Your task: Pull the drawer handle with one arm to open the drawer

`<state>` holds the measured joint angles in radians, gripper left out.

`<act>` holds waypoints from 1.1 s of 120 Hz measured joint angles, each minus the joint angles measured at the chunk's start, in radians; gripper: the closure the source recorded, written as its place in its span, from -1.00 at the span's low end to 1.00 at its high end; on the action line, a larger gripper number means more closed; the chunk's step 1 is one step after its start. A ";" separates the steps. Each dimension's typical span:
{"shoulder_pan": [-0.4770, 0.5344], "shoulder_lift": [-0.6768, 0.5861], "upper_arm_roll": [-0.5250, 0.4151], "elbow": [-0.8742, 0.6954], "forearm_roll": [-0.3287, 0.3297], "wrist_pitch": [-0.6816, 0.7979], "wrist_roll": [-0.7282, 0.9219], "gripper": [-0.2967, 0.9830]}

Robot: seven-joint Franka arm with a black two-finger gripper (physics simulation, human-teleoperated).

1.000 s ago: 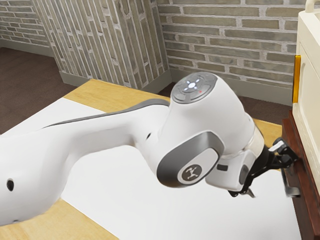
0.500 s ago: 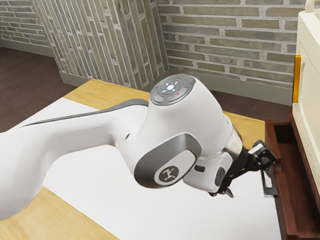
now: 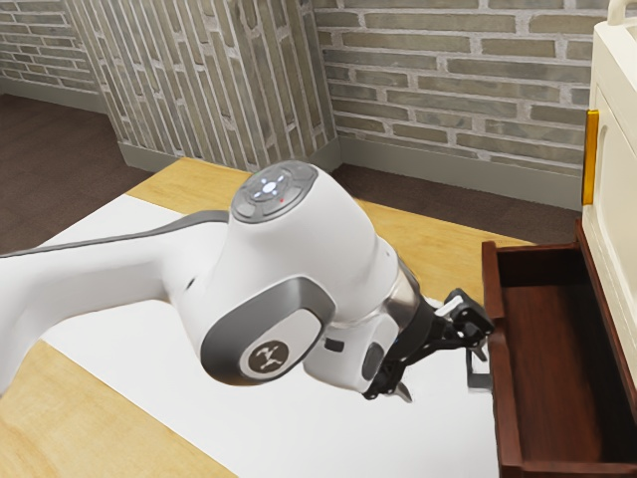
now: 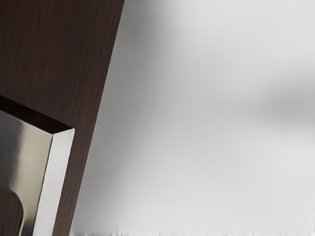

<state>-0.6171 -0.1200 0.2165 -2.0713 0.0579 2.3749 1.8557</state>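
Dark red-brown wooden drawer [image 3: 506, 398]: standing out from under the boxy cream cabinet [image 3: 614, 169], well open, its inside plain to me from where I stand; whether it has any travel left, I cannot tell.
Angular silver metal handle [image 3: 480, 380]: on the drawer's outer face, the side turned away from the cabinet, and partly behind one finger.
Jaws of the black two-finger gripper [image 3: 444, 375]: well apart, clamped on nothing; one finger is at the handle, the other stands off over the white sheet [image 3: 438, 438]. It looks to me like a hooking pull rather than a pinch, though I cannot make out the exact contact.
Handle from jaws: from the gap between the fingers, it lies toward the exterior view's right, on the drawer's side.
Handle's long axis: along the drawer's face, by my reading, so across the line of pull.
Pull: toward the exterior view's left, straight out from the cabinet; the near finger would have to keep behind the handle, or it may slip off.
Nearer arm: the white jointed arm [image 3: 299, 239], the only one I see, reaching in from the exterior view's left.
Count: one drawer, one handle, one cabinet, one white sheet, one arm, one gripper with two fingers.
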 joint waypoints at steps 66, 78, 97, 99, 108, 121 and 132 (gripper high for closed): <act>-0.010 -0.115 0.046 -0.101 0.006 0.071 0.009 -0.50; -0.010 -0.155 0.046 -0.108 0.005 0.066 0.010 -0.51; 0.000 -0.192 0.051 -0.084 0.004 0.002 0.003 -0.53; 0.000 -0.193 0.055 -0.076 0.006 -0.010 0.001 -0.53; -0.002 -0.197 0.062 -0.028 0.035 -0.079 -0.016 -0.53; -0.001 -0.191 0.065 0.054 0.071 -0.202 -0.051 -0.53; 0.011 -0.175 0.065 0.117 0.085 -0.302 -0.088 -0.53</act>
<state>-0.6058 -0.2952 0.2815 -1.9542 0.1428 2.0732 1.7680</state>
